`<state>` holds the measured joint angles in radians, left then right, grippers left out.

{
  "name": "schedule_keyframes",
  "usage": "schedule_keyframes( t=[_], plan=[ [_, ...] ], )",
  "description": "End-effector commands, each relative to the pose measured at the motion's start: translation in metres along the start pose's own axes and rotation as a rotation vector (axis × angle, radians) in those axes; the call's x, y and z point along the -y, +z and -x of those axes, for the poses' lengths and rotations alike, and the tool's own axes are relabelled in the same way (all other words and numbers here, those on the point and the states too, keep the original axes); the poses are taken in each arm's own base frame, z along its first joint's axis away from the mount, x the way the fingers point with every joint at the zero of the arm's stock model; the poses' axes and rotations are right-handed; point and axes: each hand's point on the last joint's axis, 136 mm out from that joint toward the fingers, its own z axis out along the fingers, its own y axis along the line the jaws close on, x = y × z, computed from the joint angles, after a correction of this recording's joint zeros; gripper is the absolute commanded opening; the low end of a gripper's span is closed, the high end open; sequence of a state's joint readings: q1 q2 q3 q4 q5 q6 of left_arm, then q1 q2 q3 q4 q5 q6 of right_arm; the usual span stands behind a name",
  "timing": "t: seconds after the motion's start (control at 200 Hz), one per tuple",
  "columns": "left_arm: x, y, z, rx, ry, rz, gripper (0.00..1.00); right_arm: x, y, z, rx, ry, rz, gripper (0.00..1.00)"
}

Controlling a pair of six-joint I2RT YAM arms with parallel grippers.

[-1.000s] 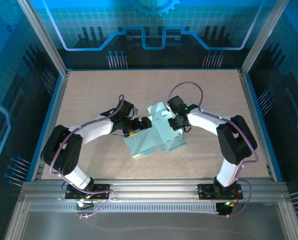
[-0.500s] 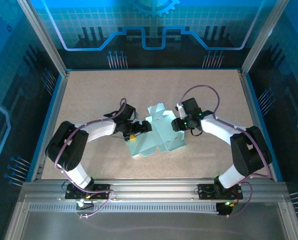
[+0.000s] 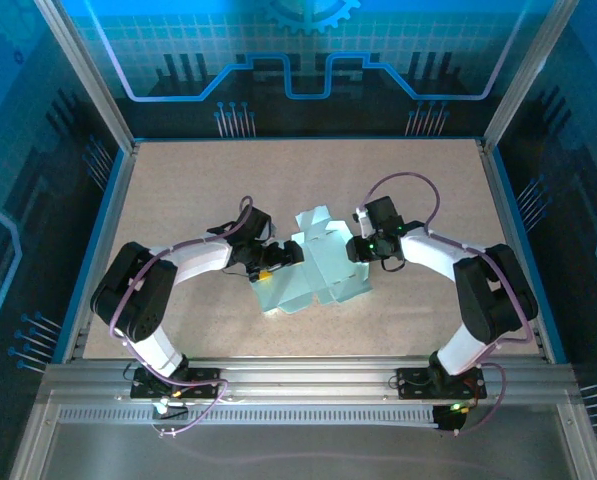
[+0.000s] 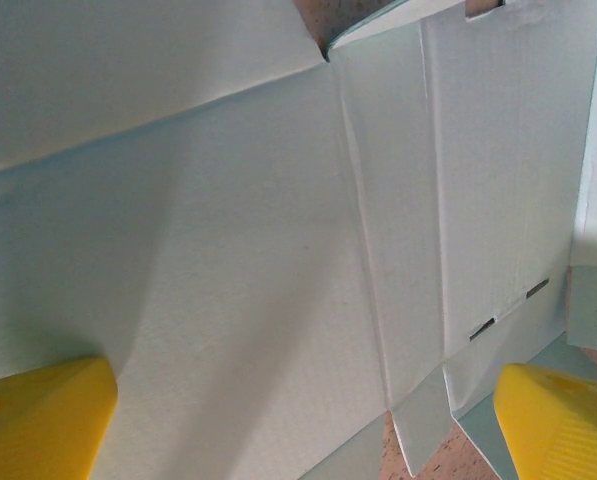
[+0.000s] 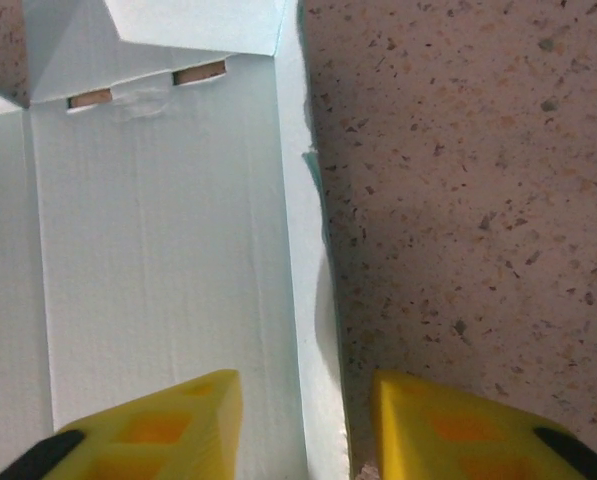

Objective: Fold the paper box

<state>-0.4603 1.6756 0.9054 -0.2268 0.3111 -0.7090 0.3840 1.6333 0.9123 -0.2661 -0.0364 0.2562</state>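
reckoning right gripper (image 5: 308,420), jaws narrow astride the paper box (image 3: 318,275) edge, shld pinch square on the fold while left gripper (image 4: 300,420) hovers wide-open over it.

We are looking into a robotics lab test cell, not a home or a shop. The speckled bench (image 3: 178,180) stands boxed in by aluminium frame posts (image 3: 83,75) and glossy blue wall panels (image 3: 428,50) printed with a grid, circuit-style lines and a gear outline. The left arm (image 3: 193,258) and the right arm (image 3: 433,255), white and black, are bolted to a slotted aluminium rail (image 3: 308,378) at the near edge, with purple cables (image 3: 403,178) looping along them.
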Motion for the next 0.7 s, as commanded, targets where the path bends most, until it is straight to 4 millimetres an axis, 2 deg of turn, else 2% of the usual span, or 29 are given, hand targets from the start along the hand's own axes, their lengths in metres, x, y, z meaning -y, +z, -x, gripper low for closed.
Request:
schedule_keyframes(
  t=[0.0,0.22,0.505,0.695],
  plan=[
    [-0.0107,0.0031,-0.0032,-0.017,-0.035,0.029,0.98,0.0023,0.0052,0.0036,0.006,0.020,0.016,0.36],
    [-0.0103,0.0031,-0.0028,-0.019,-0.039,0.025,0.98,0.0001,0.0129,0.0025,-0.009,0.028,0.034,0.29],
    [-0.0096,0.0024,-0.0026,-0.021,-0.039,0.025,0.98,-0.0003,0.0128,0.0032,-0.007,0.027,0.039,0.19],
    [-0.0088,0.0017,-0.0017,-0.020,-0.039,0.023,0.99,-0.0009,0.0104,0.0043,-0.002,0.023,0.040,0.21]
  ],
)
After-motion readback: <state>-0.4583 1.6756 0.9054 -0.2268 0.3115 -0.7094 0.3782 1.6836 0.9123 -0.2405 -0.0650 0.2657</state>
